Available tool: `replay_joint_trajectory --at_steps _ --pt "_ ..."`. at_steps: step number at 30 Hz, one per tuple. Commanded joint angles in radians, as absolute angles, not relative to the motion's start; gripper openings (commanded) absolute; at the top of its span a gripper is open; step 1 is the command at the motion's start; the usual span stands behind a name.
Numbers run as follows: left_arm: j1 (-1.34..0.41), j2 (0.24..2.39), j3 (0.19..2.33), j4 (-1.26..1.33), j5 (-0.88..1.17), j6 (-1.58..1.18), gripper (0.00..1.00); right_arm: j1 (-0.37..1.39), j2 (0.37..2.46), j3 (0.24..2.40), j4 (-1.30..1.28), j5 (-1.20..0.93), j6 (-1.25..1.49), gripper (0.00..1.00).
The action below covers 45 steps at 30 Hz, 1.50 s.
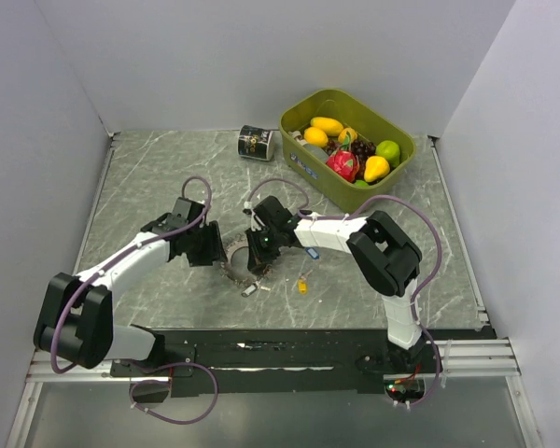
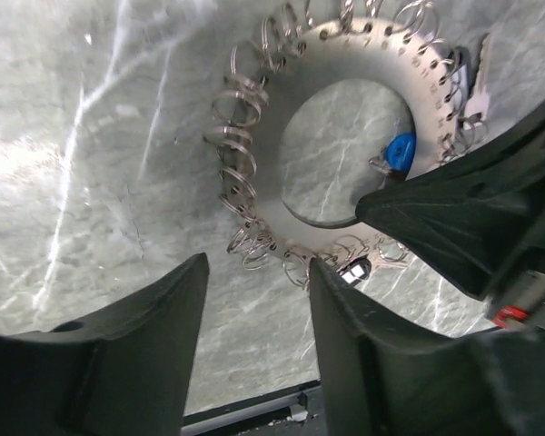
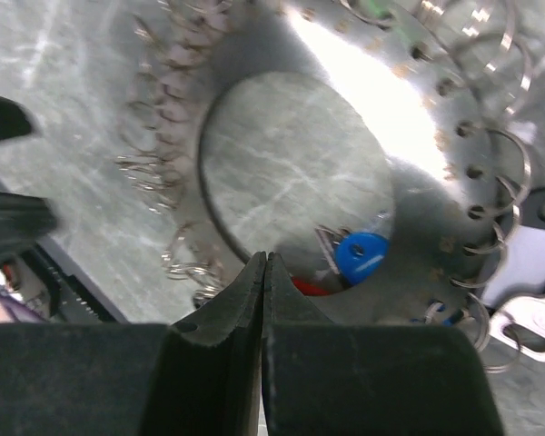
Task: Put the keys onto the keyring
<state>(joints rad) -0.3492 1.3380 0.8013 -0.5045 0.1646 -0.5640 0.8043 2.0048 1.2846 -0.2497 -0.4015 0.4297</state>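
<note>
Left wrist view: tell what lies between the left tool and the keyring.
Left wrist view shows only bare marble table; wire loops of the keyring reach the fingertips of the open left tool.

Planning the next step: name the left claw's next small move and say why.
Probably close the left claw on the rim of the keyring to steady it: it is open with that rim at its fingertips, while the shut right claw sits beside the blue-tagged key.
</note>
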Motion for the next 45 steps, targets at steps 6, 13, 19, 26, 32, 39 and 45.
replay_joint_trajectory --at_steps 6,13,19,26,32,39,45 --pt "-0.362 1.269 0.726 -0.439 0.074 -0.660 0.45 0.787 1.876 1.295 -0.201 -0.454 0.436 0.04" --pt "-0.362 1.266 0.657 -0.351 0.071 -0.693 0.42 0.753 1.876 1.247 -0.193 -0.442 0.445 0.04" --pt "-0.362 1.241 0.586 -0.247 0.057 -0.689 0.41 0.721 1.922 1.243 -0.209 -0.439 0.446 0.03" --pt "-0.362 1.281 0.561 -0.134 0.124 -0.664 0.40 0.672 1.939 1.232 -0.213 -0.456 0.442 0.03" --pt "-0.362 1.354 0.575 -0.121 0.133 -0.650 0.32 0.658 1.954 1.246 -0.224 -0.462 0.433 0.03" --pt "-0.362 1.364 0.577 -0.115 0.153 -0.647 0.21 0.655 1.954 1.247 -0.225 -0.463 0.433 0.03" --pt "-0.362 1.325 0.580 -0.127 0.147 -0.652 0.10 0.657 1.941 1.247 -0.230 -0.466 0.430 0.04"
